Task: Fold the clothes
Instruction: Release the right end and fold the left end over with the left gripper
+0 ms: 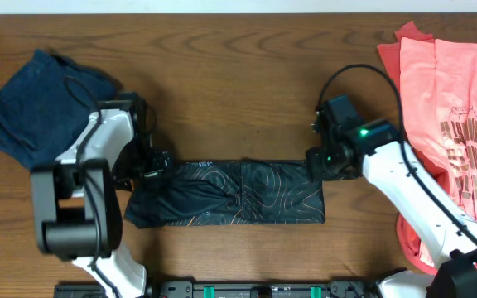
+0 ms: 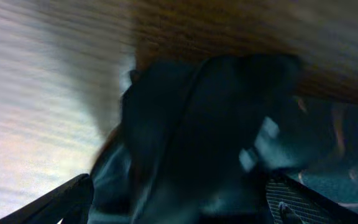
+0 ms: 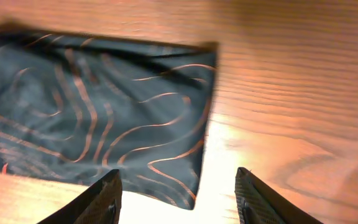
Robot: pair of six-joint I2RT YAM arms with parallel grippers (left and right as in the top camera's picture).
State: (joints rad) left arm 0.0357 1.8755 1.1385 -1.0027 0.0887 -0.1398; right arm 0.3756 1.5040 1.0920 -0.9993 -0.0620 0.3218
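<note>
Black jersey [image 1: 238,192], folded strip, left end effector [image 2: 179,190] spread around bunched end, right end effector [image 3: 177,183] spread over other edge

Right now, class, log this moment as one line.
black jersey: folded into strip | left tool: open, over bunched left end | right tool: open, over right edge

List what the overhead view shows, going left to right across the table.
Crumpled dark navy fabric garment → left claw → long folded black jersey with thin orange contour lines → right claw → coral-pink printed T-shirts.
</note>
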